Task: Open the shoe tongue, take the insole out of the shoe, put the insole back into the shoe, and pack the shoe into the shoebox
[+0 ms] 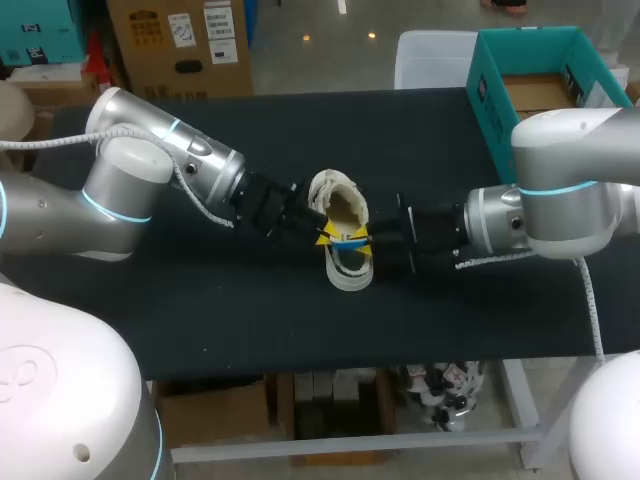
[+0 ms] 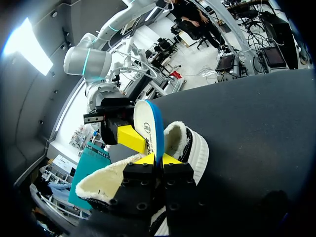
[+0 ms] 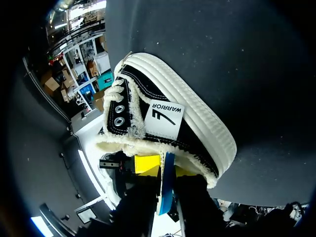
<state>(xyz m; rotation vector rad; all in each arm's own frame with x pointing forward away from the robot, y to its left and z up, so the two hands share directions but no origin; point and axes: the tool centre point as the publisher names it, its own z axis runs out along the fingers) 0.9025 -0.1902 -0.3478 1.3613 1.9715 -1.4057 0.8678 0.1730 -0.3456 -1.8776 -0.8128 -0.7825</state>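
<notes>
left end effector [image 2: 159, 159] pinches the insole [image 2: 148, 126] sticking from the shoe [image 3: 168, 118], and right end effector is around the insole, still part open.

Black counter [image 1: 500, 320], matte top, is filling the middle band of the frame, its near edge running across lower centre. Pale metal leg [image 1: 522, 410] and crossbar [image 1: 400, 440] are showing beneath at lower right. Light is falling evenly on the top.

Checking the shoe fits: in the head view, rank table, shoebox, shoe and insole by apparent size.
Largest first: table, shoebox, shoe, insole. The shoebox is partly covered; only a blue sliver of the insole shows.
</notes>
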